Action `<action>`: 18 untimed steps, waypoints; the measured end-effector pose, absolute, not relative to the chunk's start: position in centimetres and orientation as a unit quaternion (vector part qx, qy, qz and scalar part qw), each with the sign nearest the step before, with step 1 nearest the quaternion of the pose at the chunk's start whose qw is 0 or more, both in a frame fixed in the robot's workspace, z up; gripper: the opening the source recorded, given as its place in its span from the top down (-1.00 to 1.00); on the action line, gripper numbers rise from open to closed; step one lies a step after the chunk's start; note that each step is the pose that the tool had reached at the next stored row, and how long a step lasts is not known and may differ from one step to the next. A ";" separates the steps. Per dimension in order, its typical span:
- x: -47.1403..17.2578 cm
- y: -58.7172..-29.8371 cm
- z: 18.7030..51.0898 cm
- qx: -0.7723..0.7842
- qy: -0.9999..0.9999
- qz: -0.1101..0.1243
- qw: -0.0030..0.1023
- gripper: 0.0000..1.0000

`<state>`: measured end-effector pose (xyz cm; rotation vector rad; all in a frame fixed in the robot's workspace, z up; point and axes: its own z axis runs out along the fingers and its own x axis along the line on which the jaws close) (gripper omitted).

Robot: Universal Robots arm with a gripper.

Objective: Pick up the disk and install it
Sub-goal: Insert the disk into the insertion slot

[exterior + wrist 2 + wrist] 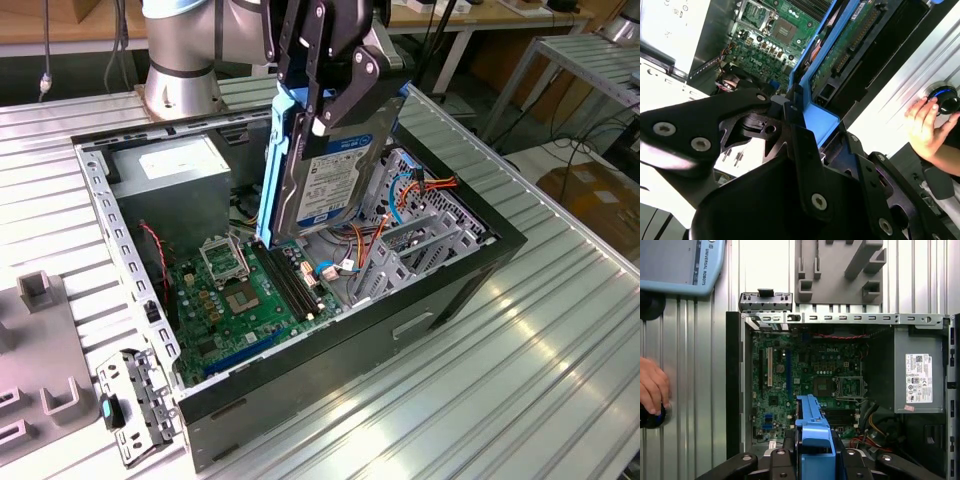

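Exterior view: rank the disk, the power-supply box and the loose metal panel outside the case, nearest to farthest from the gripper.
1. The disk: clamped in the gripper, above the open case.
2. The power-supply box: inside the case, toward the exterior view's left.
3. The loose metal panel: on the table outside the case, lower left.

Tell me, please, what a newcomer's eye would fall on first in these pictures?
First, the robot's black hand, shut on the disk, which hangs on edge, tilted, over the open computer case in the exterior view's middle. Below it lies the green motherboard, with the grey power supply toward the exterior view's left. In the second wrist view, a person's fingers touch a dark knob beside the case.
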<state>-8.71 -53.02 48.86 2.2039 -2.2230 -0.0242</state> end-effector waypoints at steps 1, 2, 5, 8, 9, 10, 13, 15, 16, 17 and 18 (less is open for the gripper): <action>-8.7 -53.0 48.9 0.704 -0.710 -0.008 0.006 0.26; -8.7 -53.0 48.9 0.704 -0.710 -0.008 0.006 0.26; -8.7 -53.0 48.9 0.704 -0.710 -0.008 0.006 0.26; -8.7 -53.2 48.9 0.704 -0.710 -0.008 0.006 0.26; -8.7 -53.4 48.9 0.704 -0.710 -0.008 0.006 0.26; -8.7 -53.6 48.9 0.704 -0.710 -0.008 0.006 0.26; -8.3 -54.0 48.8 0.704 -0.710 -0.008 0.006 0.26; -7.6 -54.0 48.6 0.704 -0.710 -0.008 0.006 0.26; -6.5 -54.0 48.5 0.704 -0.710 -0.008 0.006 0.26; -5.9 -54.0 48.4 0.704 -0.710 -0.008 0.006 0.26; -5.0 -54.0 48.3 0.704 -0.710 -0.008 0.006 0.26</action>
